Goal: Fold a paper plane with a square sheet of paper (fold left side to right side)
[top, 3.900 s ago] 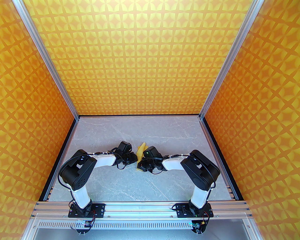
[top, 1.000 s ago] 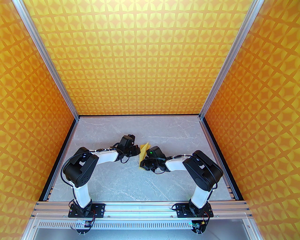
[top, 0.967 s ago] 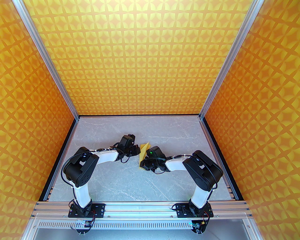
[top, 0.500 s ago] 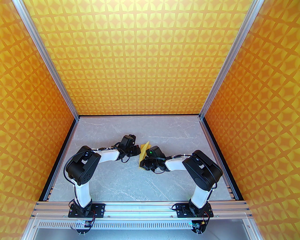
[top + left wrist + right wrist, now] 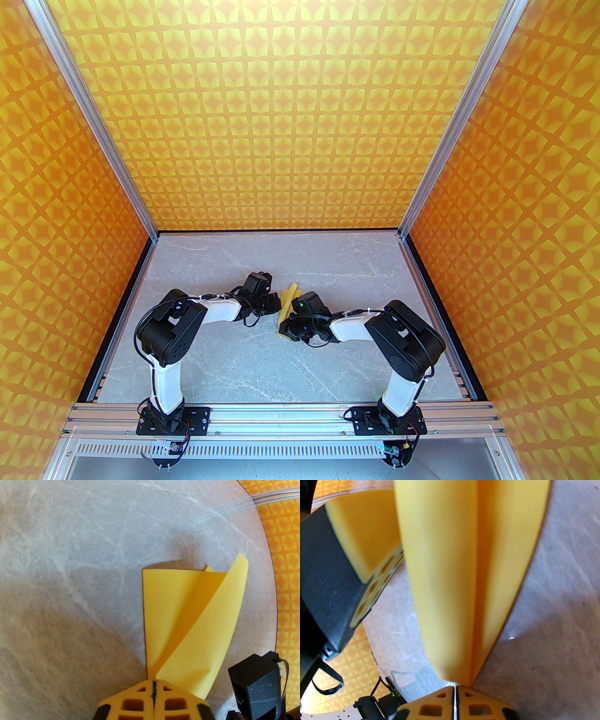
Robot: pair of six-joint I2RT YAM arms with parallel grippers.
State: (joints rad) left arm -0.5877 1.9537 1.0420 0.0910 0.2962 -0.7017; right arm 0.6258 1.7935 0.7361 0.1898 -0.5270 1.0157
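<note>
**Operator:** Where is my sheet right now?

**Spotter:** Your sheet of paper is near the middle of the table, pinched between your two grippers. It runs roughly front to back, with its far end poking out past the right wrist.

**Operator:** What is the left gripper doing?

**Spotter:** Your left gripper has its fingers pressed together on one end of the sheet. In the left wrist view, the paper fans away from the fingertips in two loose flaps. The right flap overlaps the left, with a darker strip in the valley between them. The far right corner curls upward. The paper casts a shadow on the grey marbled top. I can't tell you whether it touches the surface.

**Operator:** And the right?

**Spotter:** Your right gripper is also closed on the sheet, with only a hairline seam between the fingers. The paper rises straight out of that seam. It is close to the lens and blurred, with a crease down its middle. In the right wrist view, one yellow-padded finger of your left gripper sits just beside the sheet's left flap.
</note>
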